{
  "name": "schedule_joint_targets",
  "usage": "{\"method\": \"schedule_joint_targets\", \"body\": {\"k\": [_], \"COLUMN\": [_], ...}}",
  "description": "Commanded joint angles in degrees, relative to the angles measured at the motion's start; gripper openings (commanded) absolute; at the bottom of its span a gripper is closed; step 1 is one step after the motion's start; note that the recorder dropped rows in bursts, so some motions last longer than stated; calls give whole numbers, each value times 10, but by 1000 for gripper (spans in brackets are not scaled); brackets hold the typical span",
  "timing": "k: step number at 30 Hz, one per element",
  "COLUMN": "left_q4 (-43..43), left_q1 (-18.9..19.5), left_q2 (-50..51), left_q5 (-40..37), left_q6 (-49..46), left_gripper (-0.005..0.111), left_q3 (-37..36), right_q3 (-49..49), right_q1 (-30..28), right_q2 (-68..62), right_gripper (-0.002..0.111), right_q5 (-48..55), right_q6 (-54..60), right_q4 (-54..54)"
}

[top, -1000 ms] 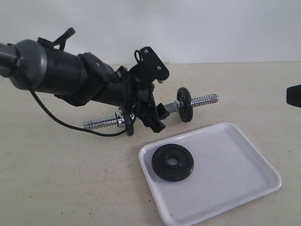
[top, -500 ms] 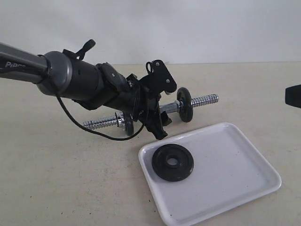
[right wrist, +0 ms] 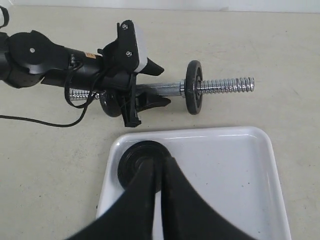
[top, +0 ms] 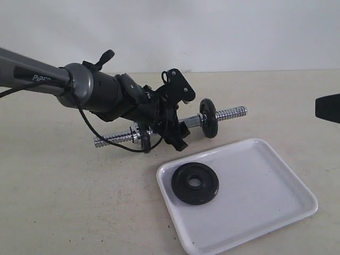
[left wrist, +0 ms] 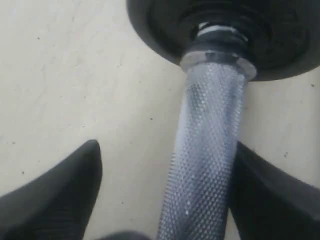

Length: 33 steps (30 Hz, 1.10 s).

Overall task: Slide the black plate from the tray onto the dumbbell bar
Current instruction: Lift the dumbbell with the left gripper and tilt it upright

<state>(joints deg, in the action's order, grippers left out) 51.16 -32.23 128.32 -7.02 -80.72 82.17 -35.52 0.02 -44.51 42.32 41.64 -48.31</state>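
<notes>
The black plate (top: 195, 183) lies flat in the far-left corner of the white tray (top: 265, 180). Behind the tray, the dumbbell bar (top: 231, 112) rests on the table with two small black discs (top: 209, 118) on it. My left gripper (top: 179, 135) is open astride the bar's knurled middle (left wrist: 205, 150); the bar lies against one finger with a gap to the other. My right gripper (right wrist: 161, 161) is shut and empty. Its black tip (top: 326, 108) shows only at the right edge, well away from the plate (right wrist: 134, 162).
The table is beige with a pale wall behind it. The left arm's cable (top: 106, 141) droops over the bar's left threaded end. The tray's right half (right wrist: 230, 170) is bare.
The left arm has swung lower and brought its gripper down around the bar's middle. The right gripper's tip has edged slightly into view at the right. Plate and tray have not moved.
</notes>
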Motion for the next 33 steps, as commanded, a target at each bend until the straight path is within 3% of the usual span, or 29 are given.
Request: {"method": "schedule_joint_targets", "body": {"k": [1, 10, 18, 20, 26, 33], "left_q4": [-3, -39, -157, -179, -272, -332], "left_q1": [14, 17, 17, 17, 17, 17], "left_q2": [1, 56, 85, 82, 80, 68], "left_q5": [-13, -49, -66, -81, -171, -276], "left_q6": [19, 54, 140, 161, 228, 321], "left_gripper": [59, 57, 55, 47, 7, 4], "left_q3": [5, 11, 34, 40, 67, 91], "right_q3": [2, 2, 2, 2, 2, 2], "right_q1": [0, 0, 0, 0, 0, 0], "right_q2": [4, 4, 4, 4, 4, 4], "right_gripper": [0, 0, 0, 0, 0, 0], "right_q5": [3, 3, 3, 3, 3, 5], "right_q6": [9, 15, 20, 22, 37, 39], "right_q4": [-9, -20, -26, -28, -41, -41]}}
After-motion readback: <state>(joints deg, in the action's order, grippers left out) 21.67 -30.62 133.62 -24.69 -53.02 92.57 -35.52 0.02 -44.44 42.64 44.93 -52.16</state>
